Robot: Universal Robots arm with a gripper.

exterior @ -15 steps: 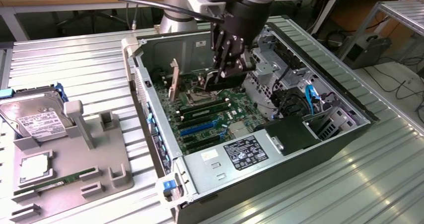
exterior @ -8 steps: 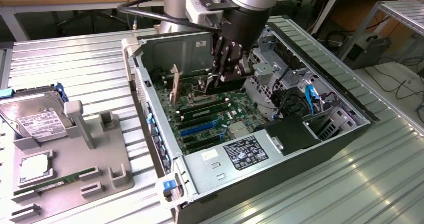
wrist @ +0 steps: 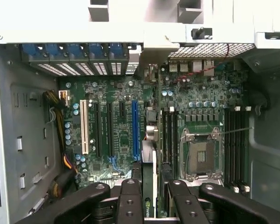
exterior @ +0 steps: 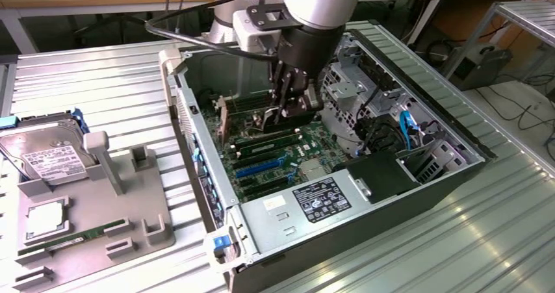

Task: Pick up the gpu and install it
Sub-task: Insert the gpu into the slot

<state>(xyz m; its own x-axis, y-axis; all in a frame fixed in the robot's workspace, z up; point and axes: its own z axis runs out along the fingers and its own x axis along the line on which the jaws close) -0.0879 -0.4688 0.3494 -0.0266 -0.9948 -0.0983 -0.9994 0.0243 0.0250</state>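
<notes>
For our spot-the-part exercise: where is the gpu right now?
In the wrist view the gpu is clamped edge-on in the gripper, held over the motherboard inside the open computer case, beside the long blue slot.

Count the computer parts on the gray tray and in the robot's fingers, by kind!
Hard drive: 1
Memory stick: 1
Square silver chip: 1
Gpu in the fingers: 1
Total: 4
</notes>
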